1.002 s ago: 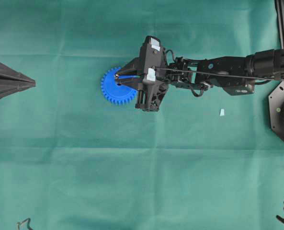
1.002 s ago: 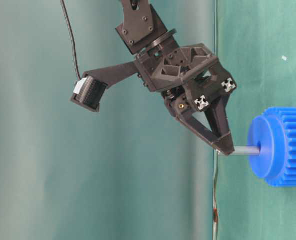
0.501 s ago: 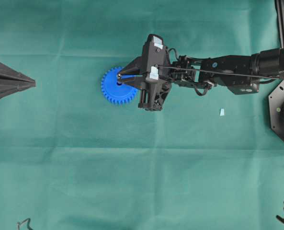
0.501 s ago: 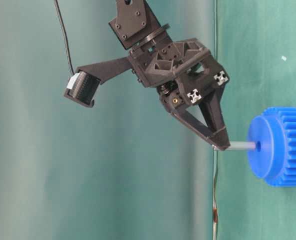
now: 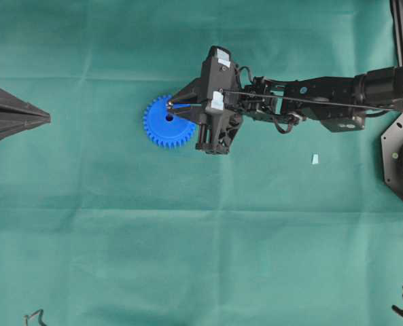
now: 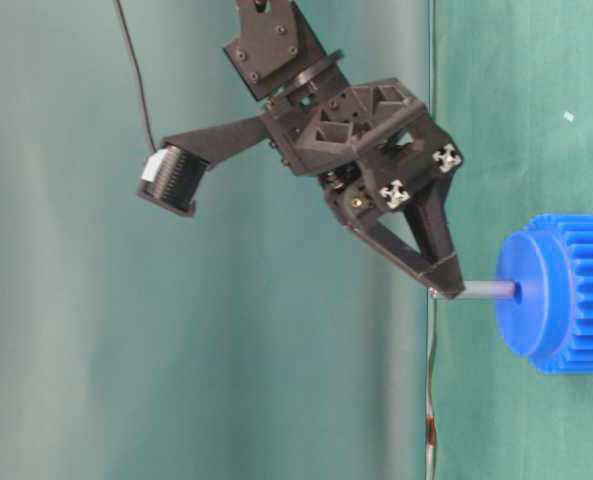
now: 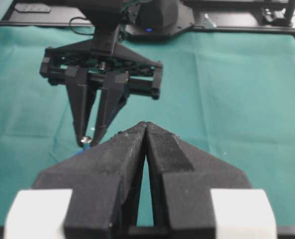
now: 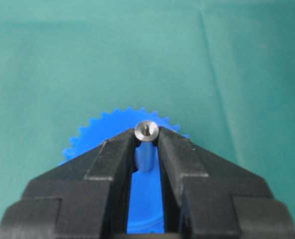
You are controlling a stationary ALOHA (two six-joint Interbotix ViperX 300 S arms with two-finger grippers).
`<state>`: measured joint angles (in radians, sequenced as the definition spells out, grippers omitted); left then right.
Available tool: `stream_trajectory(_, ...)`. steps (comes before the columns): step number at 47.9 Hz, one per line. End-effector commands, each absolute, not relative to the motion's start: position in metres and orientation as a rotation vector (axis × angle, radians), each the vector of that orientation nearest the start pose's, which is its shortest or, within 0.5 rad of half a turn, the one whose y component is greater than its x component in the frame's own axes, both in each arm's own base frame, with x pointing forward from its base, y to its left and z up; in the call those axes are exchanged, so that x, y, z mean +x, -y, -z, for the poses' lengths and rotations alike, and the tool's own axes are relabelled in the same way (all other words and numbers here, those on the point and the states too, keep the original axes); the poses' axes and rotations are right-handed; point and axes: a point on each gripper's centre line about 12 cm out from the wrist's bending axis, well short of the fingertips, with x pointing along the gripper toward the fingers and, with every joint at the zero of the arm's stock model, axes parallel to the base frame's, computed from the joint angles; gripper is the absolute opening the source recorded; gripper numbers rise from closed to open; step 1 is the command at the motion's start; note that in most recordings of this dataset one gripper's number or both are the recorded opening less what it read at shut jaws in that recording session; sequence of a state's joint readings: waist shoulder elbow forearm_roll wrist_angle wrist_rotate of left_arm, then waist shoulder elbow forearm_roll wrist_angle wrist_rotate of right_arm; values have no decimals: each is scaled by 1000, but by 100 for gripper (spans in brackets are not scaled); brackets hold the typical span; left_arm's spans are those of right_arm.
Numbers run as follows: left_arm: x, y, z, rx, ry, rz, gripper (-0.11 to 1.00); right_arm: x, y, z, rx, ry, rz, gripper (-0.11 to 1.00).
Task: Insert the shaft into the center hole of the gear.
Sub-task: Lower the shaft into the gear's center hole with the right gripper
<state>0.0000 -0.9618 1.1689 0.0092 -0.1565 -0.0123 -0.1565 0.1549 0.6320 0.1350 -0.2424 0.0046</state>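
The blue gear point(image 5: 157, 129) lies flat on the green cloth. My right gripper point(image 5: 171, 106) hangs over its hub, shut on the top of the shaft point(image 6: 484, 291). The shaft's silvery head point(image 8: 147, 130) is pinched between the fingertips. It stands square to the gear point(image 6: 566, 300), with its lower end at the mouth of the center hole point(image 6: 517, 292). How deep it sits I cannot tell. The right wrist view shows the gear point(image 8: 95, 132) beneath the right gripper point(image 8: 147, 132). My left gripper point(image 5: 48, 119) rests far left, shut and empty, its tips point(image 7: 145, 124) pointing towards the right gripper point(image 7: 90, 139).
A small pale scrap point(image 5: 314, 159) lies on the cloth right of the arm. Black hardware point(image 5: 399, 156) stands at the right edge. A small dark wire shape point(image 5: 33, 316) sits at the bottom left corner. The green cloth point(image 5: 187, 258) covers the table.
The right gripper has shifted slightly with the shaft, which now stands straighter against the hub. The left gripper has not moved.
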Motion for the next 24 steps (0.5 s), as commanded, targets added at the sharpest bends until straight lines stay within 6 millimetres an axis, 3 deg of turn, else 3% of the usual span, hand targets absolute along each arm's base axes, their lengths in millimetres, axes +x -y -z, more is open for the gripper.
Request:
stream_trajectory(1, 202, 1, -289, 0, -28, 4, 0, 415, 72, -145, 163, -507, 226, 17)
stream_trajectory(18, 202, 1, -289, -2, -26, 3, 0, 414, 70, -145, 169, -502, 226, 17)
stream_trajectory(24, 202, 1, -289, 0, -26, 4, 0, 410, 65, -154, 164, -485, 214, 17)
